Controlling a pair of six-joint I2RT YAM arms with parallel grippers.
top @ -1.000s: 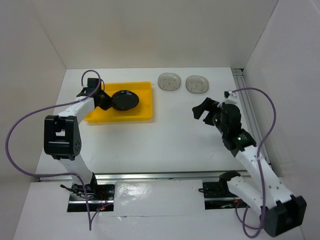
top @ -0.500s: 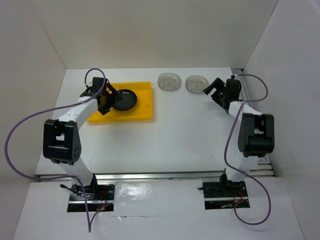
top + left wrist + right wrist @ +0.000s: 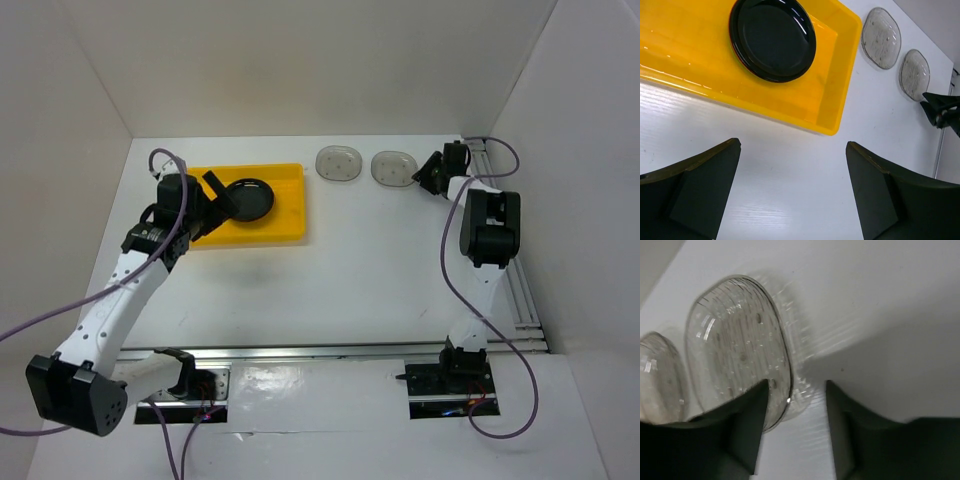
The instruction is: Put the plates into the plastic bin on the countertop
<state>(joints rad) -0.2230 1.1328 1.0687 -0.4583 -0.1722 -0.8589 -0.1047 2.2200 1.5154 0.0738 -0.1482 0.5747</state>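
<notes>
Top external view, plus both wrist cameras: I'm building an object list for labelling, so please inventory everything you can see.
black plate: 1, glossy black, lying inside the bin
yellow bin: 1, bright yellow, far left of the countertop
grey plates: 2, grey with dark dots, side by side on the countertop to the right of the bin; the right one is next to the right arm
countertop: 1, white, enclosed by walls
walls: white, on the left, back and right
cables: purple, one running along each arm
left fingers: 2, black, spread open, empty, above the countertop near the bin
right fingers: 2, black, open, either side of the right grey plate's rim
</notes>
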